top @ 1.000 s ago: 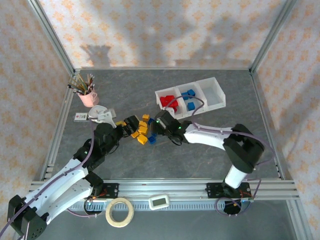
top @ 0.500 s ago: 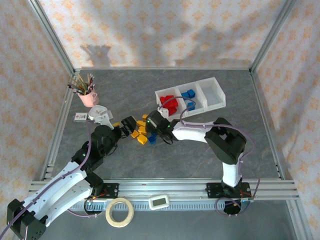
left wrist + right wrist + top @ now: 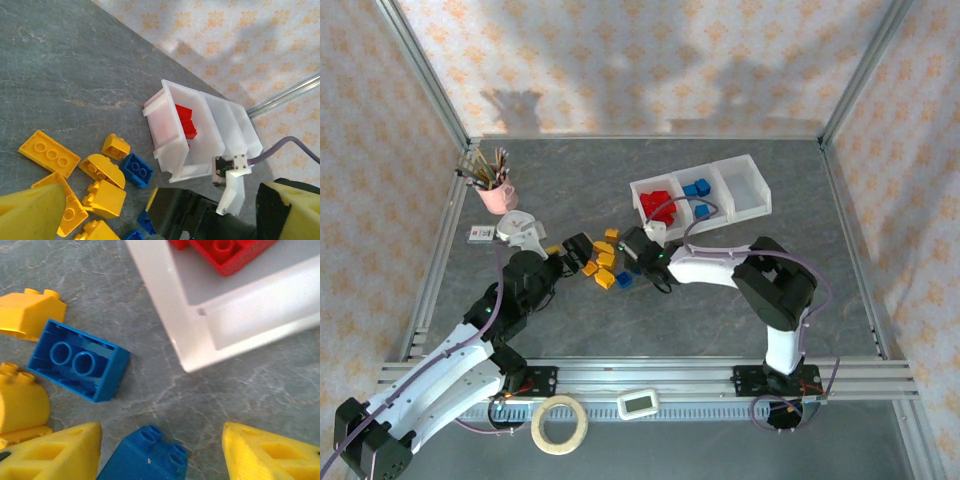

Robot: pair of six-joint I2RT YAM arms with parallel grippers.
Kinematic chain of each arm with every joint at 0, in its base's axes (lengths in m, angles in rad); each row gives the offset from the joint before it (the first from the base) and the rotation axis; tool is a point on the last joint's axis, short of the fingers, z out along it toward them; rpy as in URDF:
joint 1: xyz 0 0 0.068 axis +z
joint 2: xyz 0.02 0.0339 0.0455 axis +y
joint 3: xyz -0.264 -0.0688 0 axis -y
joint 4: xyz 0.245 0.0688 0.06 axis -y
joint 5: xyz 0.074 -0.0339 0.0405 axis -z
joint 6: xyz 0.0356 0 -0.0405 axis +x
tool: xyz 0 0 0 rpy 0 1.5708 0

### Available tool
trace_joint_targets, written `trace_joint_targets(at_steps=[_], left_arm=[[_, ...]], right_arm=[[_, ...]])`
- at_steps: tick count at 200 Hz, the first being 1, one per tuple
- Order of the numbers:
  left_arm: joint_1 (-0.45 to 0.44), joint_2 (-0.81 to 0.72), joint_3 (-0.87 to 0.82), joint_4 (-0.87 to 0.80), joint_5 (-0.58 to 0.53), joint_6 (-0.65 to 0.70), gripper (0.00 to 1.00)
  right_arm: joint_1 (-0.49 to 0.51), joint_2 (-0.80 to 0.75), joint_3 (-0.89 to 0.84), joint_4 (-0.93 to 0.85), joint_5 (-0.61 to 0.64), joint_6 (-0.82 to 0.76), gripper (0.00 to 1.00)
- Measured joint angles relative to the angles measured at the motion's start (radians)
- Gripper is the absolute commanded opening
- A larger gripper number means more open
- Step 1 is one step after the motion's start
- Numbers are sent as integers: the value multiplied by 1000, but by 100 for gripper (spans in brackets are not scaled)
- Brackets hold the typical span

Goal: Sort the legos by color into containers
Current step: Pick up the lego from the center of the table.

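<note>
The right fingers (image 3: 55, 455) stand spread over the desk (image 3: 165, 385), straddling a blue two-stud brick (image 3: 142, 456) that lies nearer one finger than the other; nothing is pinched. A second blue brick (image 3: 77, 360) lies overturned just beyond, beside yellow bricks (image 3: 20, 405) and near the corner of the red-filled bin (image 3: 165, 305). The left fingers (image 3: 30, 210) are spread too, holding nothing, at the same heap. The likely trouble is that the brick sits skewed, so a squeeze may catch one corner and spin it out, or drag a yellow neighbour along. With both arms crowding the heap, a knock could scatter bricks or shove the row of bins (image 3: 745, 190).
</note>
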Motion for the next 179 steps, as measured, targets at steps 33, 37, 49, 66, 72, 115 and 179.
trace_joint_targets(at_steps=[33,37,49,66,72,115,179], left_arm=[[0,5,-3,0,0,0,99],[0,5,-3,0,0,0,99],[0,5,-3,1,0,0,99],[0,5,-3,2,0,0,99],[0,5,-3,2,0,0,99],[0,13,-3,2,2,1,99],[0,80,-2,6,31,8,99]], right_arm=[[4,-28,-12,-39,3,6,68],[5,-29,-12,-40,2,8,69],[6,-29,-12,-43,-1,10,72],[12,-29,-11,-48,-4,18,73],[15,-28,-10,-50,-4,19,73],[22,-1,5,-51,-4,30,60],[24,-28,-39,-22,0,33,41]])
